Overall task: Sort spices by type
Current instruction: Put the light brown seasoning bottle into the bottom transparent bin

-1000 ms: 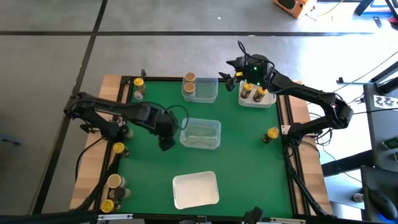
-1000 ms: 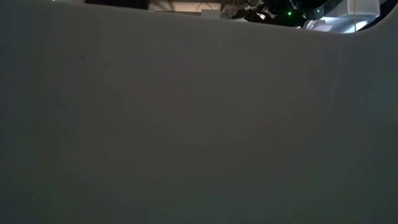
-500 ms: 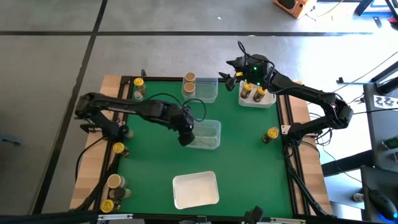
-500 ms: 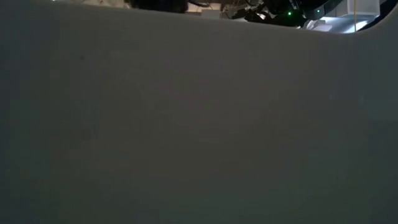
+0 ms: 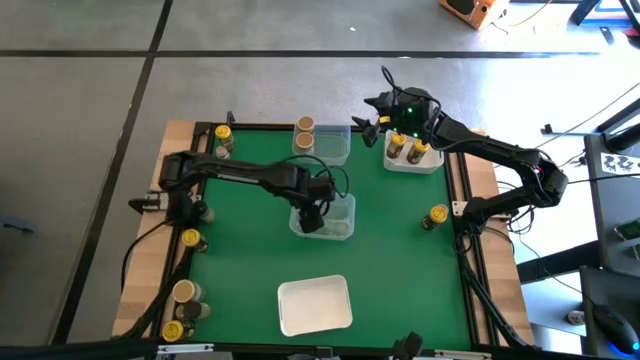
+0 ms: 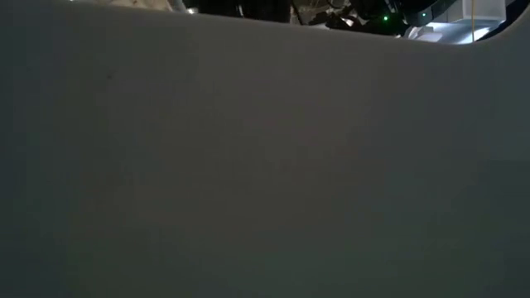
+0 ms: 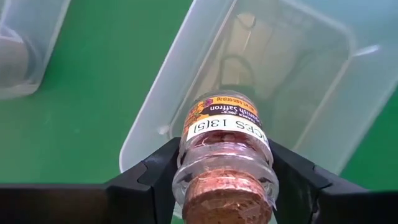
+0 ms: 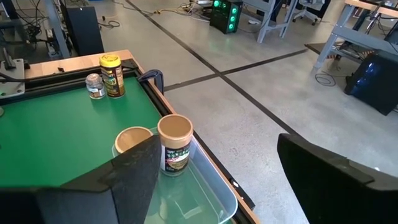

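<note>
Change since earlier frame: the left arm has swung from the left part of the tabletop [image 5: 240,270] inward; the left gripper [image 5: 312,216] now sits over the middle clear tray [image 5: 342,226]. The right arm has not shifted.
Left gripper state: closed on a small cork-topped glass jar [image 7: 225,158], labelled saffron, one dark finger on each side of the glass body, just below the label band.
Held jar position: tilted, cork toward the wrist camera, base pointing down into the middle clear tray, above its near wall; contact with the tray floor cannot be told.
Handling, judged: glass body, stiff and smooth, likely slippery under hard pads; light; breakable if dropped from height. The cork stopper may pull loose, so do not grip there.
Grip point, judged: mid-body across the round wall, as now; release low inside the tray.
Right gripper state: fingers spread wide, holding nothing; the right gripper [image 5: 380,122] hovers at the far edge, between the far clear tray [image 5: 335,150] and the white tray [image 5: 415,163].
Far clear tray contents: two tan-topped jars [image 8: 175,143], upright, side by side.
White tray contents: two yellowish-topped jars [image 5: 408,147].
Unsorted spices: loose jars on the left edge [image 5: 190,238], front-left corner [image 5: 183,292], far-left corner [image 5: 223,134], and one at the right edge [image 5: 438,215].
Front white tray [image 5: 314,304]: no jar visible in it.
</note>
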`<state>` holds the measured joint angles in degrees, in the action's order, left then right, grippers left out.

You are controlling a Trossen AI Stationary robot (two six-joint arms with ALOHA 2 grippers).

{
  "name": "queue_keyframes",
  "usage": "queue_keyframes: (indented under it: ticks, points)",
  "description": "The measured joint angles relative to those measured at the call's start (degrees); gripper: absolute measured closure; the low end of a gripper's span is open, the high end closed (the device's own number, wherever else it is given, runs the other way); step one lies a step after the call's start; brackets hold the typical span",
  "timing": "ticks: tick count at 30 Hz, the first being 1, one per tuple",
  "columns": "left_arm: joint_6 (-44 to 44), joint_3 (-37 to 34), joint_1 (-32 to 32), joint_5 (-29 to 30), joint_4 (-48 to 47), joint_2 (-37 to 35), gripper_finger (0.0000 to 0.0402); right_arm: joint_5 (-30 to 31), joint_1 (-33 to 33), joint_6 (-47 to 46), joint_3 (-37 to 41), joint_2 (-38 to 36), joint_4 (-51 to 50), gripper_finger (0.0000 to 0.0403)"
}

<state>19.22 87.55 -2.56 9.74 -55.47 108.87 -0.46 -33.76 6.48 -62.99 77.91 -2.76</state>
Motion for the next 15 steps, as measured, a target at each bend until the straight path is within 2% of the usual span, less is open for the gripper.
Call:
queue_keyframes:
  ticks: [8,15]
  points:
    - [-1.8,0.0,-1.3,-0.2,-1.7,6.2,0.021,0.0,0.0,0.0,0.0,0.0,-0.4,0.0084]
    - [-3.3,-0.1,-1.3,-0.2,-1.3,8.2,0.0194,0.0,0.0,0.0,0.0,0.0,-0.4,0.0084]
